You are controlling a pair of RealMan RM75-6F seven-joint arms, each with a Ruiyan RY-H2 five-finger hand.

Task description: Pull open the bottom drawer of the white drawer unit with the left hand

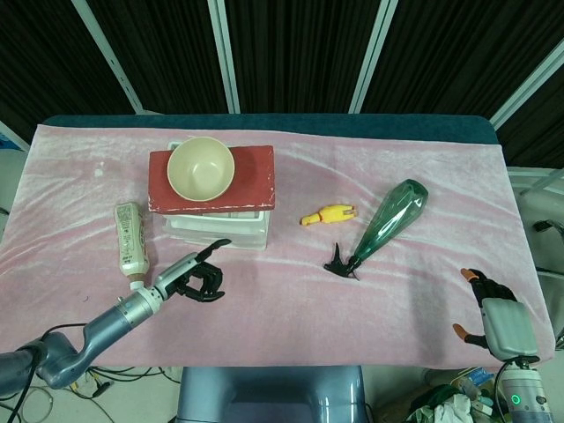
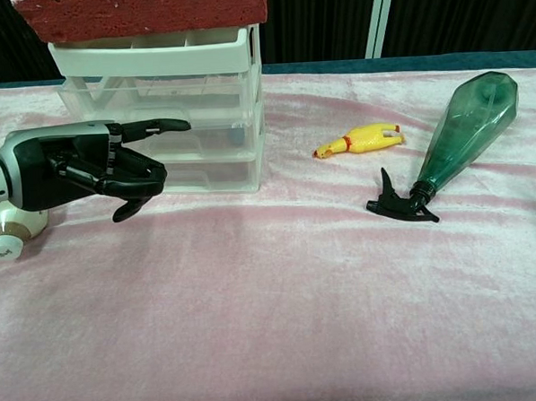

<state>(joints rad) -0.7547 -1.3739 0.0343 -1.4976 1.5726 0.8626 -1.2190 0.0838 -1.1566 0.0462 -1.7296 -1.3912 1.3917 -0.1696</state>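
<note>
The white plastic drawer unit (image 2: 169, 116) stands on the left part of the pink cloth-covered surface (image 2: 300, 289), with a flat red brick-like block (image 1: 211, 181) lying on its top and a cream round bowl (image 1: 201, 168) sitting on that block. In the chest view the bottom drawer (image 2: 204, 172) appears level with the drawers above it, though whether it is pulled out at all cannot be told for certain.

The left hand (image 2: 91, 169) hangs in front of the unit's lower drawers, its dark fingers (image 2: 137, 182) curled inward on nothing, while one finger stretches straight out toward the drawer fronts. Whether that finger touches the unit cannot be told. The hand holds no object.

Just left of the unit a cream cylindrical bottle with a printed label (image 1: 130, 238) lies on its side. To the right of the unit, well apart from it, a small yellow rubber chicken toy (image 2: 357, 141) lies on the cloth, and beyond it a green translucent spray bottle with a black trigger head (image 2: 454, 141) lies on its side.

The right hand (image 1: 493, 313) is over the surface's near right corner, well apart from everything, holding nothing, its fingers spread.
</note>
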